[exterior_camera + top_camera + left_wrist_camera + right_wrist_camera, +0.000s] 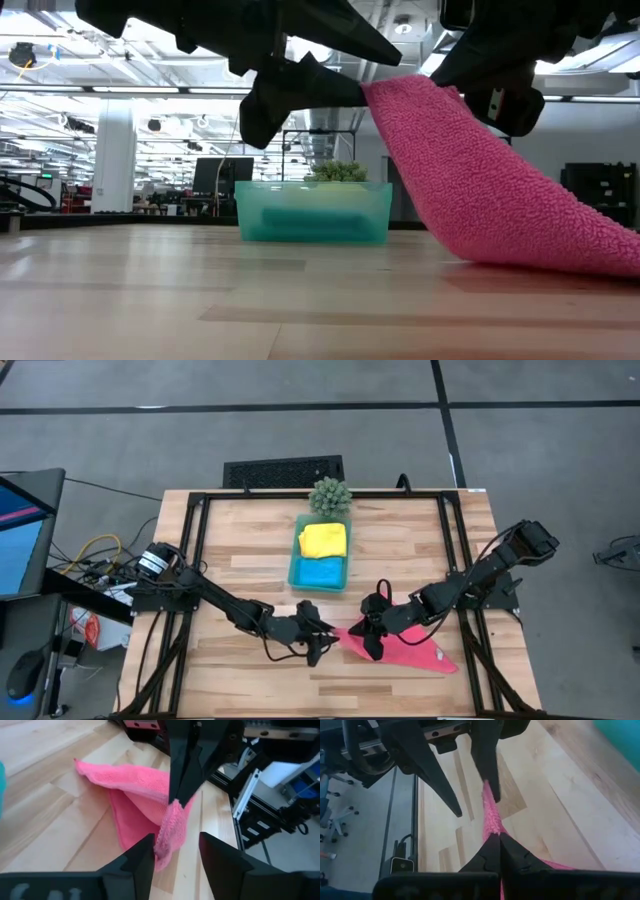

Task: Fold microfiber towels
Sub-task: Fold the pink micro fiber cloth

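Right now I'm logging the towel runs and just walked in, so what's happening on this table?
Both arms are working the pink towel at the table's front. The right gripper is shut on one raised edge, and the left gripper, jaws open, straddles that edge facing it. The rest trails on the wood. The yellow towel and blue towel lie in the teal tray.

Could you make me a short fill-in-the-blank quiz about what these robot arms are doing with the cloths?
1. The towel lifted off the table is coloured ____.
2. The right gripper is ____ on the pink towel.
3. The teal tray holds a yellow towel and a ____ one.
4. The left gripper has its fingers ____.

Missing words: pink; shut; blue; open
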Tool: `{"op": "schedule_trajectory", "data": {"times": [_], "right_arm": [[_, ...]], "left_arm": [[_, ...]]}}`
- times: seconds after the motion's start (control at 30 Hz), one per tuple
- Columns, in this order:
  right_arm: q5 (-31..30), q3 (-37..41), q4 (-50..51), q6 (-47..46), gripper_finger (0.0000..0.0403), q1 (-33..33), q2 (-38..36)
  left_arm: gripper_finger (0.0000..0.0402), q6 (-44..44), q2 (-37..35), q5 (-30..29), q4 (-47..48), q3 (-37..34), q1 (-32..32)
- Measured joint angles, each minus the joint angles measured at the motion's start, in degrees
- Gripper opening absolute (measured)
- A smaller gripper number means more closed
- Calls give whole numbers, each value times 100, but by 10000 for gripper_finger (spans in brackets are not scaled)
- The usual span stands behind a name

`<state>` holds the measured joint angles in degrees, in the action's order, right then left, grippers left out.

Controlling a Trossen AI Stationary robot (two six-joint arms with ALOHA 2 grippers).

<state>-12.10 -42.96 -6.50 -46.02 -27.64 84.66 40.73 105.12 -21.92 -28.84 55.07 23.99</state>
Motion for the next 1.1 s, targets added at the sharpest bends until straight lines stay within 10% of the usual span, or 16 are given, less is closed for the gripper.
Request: {"op": "schedule_trajectory", "data": {"times": [0.43,0.73,1.1], "right_arm": [[8,0,-86,16,15,-2,0],[84,-28,583,299,28,119,-10],[40,2,3548,1256,147,1171,-124]], "left_arm": [[9,87,0,60,168,-2,-155],[1,247,0,777,138,55,-150],[0,847,0,770,948,52,194]]}}
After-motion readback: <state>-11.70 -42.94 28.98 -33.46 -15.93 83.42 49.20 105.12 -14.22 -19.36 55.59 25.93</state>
